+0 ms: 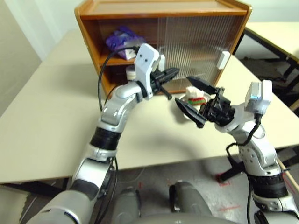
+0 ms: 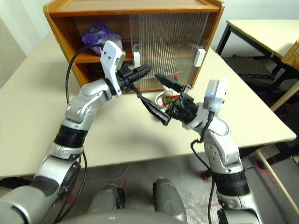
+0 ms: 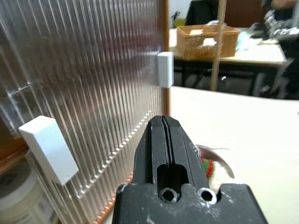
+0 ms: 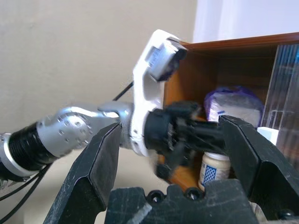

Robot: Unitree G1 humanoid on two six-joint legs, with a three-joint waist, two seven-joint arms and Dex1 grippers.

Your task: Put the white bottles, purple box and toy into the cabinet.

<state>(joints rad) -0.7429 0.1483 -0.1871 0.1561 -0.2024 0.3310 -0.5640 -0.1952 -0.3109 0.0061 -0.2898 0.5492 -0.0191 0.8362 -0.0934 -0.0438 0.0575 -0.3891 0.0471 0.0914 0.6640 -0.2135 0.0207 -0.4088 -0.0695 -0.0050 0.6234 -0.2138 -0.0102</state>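
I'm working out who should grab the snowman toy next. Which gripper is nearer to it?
Right. The open right gripper hovers right by the toy in its steel bowl, fingers either side in the head view. The shut left gripper sits higher, toward the cabinet front.

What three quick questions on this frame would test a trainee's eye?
1. True or false: the purple box lies on the cabinet's upper shelf.
2. Which claw is shut: the left claw or the right claw?
3. Multiple choice: where is the toy? A) on the cabinet's top B) in the bowl on the table C) in the left claw

Key: 1 true. 2 the left claw; the right one is wide open and empty. 3 B; it is not yet put away, while a white bottle stands on the lower shelf.
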